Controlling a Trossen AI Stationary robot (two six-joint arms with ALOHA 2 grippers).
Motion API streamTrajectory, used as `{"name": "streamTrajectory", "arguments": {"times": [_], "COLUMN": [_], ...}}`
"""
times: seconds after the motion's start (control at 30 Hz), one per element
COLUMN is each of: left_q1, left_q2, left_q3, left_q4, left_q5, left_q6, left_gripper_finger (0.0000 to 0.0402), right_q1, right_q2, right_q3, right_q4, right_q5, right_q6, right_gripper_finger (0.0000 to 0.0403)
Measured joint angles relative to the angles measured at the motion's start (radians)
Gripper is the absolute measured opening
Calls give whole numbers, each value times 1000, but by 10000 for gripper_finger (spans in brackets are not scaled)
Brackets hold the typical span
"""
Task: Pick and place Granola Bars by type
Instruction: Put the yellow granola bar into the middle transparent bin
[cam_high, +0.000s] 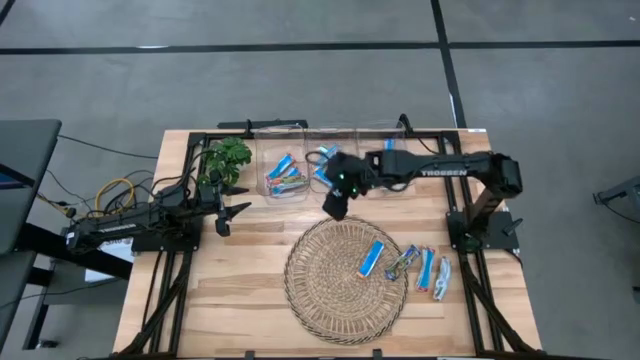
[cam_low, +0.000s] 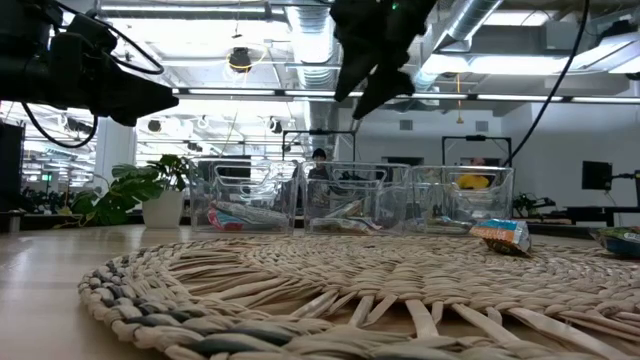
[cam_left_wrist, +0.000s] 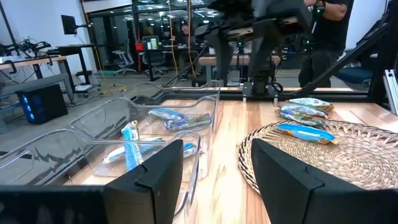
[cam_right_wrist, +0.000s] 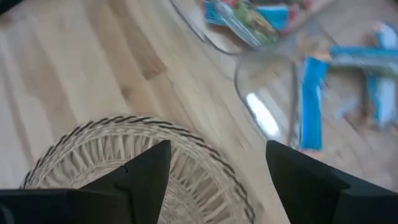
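Counting 3 bins (cam_high: 282, 172), 1 mat (cam_high: 345, 280)

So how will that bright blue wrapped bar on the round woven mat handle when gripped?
The bright blue wrapped bar looks small and flat, so probably light. Its shiny wrapper may slip. Lying flat on the ridged round woven mat, it shouldn't roll.

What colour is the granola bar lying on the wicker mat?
Bright blue granola bar, clearest in the high view.
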Motion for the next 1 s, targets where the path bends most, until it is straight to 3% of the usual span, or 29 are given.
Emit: {"name": "streamTrajectory", "arguments": {"times": [0.13,0.5,0.67,1.0], "left_q1": [0,0,0,0], "left_q2": [0,0,0,0], "left_q3": [0,0,0,0], "left_q4": [0,0,0,0], "left_q5": [0,0,0,0], "left_q6": [0,0,0,0], "left_gripper_finger": [183,183,183,183], "right_q1": [97,345,404,491], "right_q2": [-1,11,11,12], "right_q3": [0,-34,-80,-255], "right_q4": [-96,-446,-446,-245], "right_q5": [115,200,194,191], "right_q6": [230,958,1118,1419], "right_gripper_finger": [255,255,255,255]}}
